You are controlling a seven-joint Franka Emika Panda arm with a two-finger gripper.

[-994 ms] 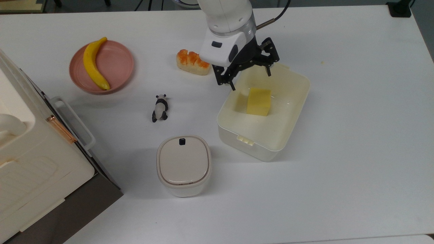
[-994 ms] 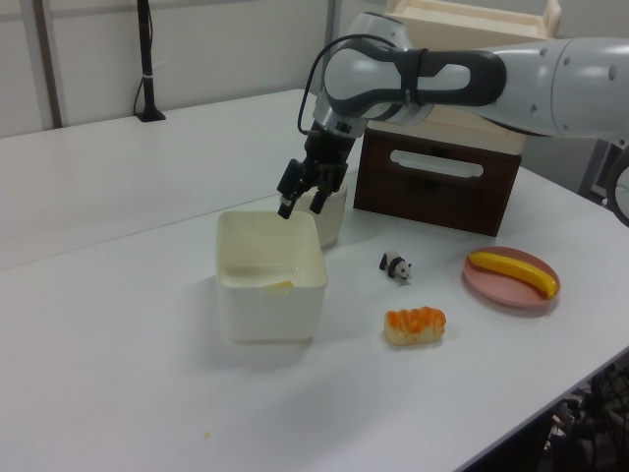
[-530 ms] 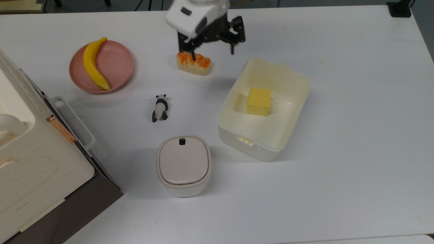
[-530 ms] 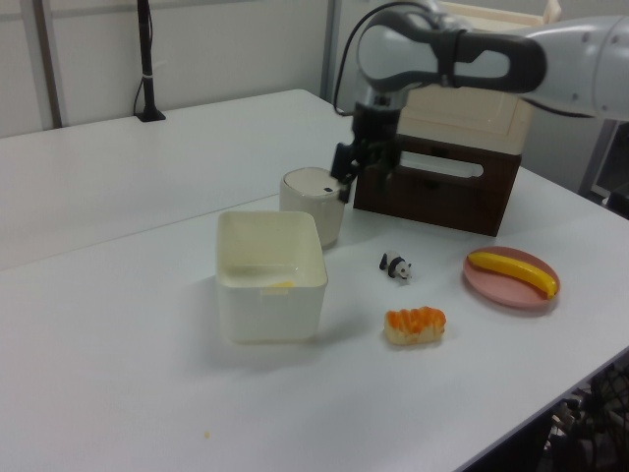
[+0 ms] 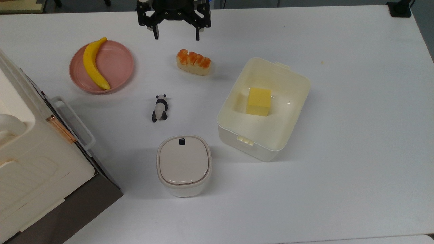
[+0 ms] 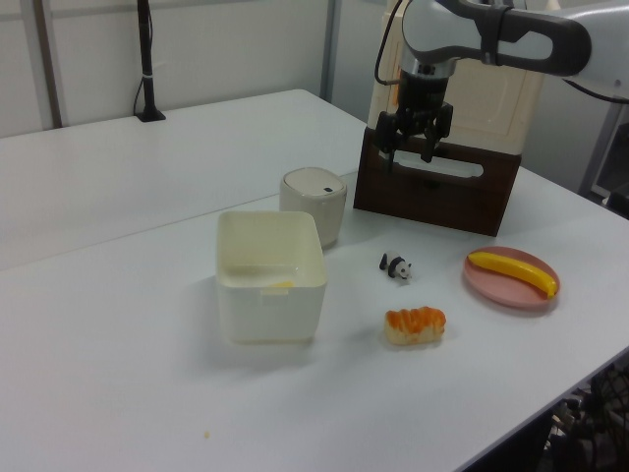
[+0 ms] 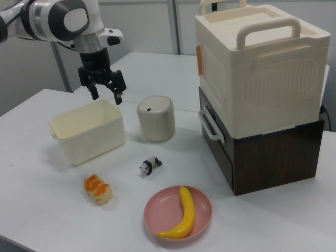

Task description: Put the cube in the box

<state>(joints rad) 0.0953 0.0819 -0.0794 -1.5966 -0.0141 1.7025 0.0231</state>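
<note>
My fingers [image 5: 157, 31] point straight down, spread wide and empty, raised above the worktop [image 5: 356, 118], well apart from the cube [image 5: 259, 101] resting inside the box [image 5: 237, 134].

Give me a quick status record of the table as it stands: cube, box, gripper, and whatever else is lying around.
cube: yellow, resting on the floor inside the box
box: cream-white tub, lidless, upright
gripper: open, holding nothing, raised well away from the box at the top view's upper edge
task state: cube appears placed
banana: on the pink plate
bread piece: on the table, between plate and box in the top view
panda figure: lying on the table
lidded canister: upright beside the box
</note>
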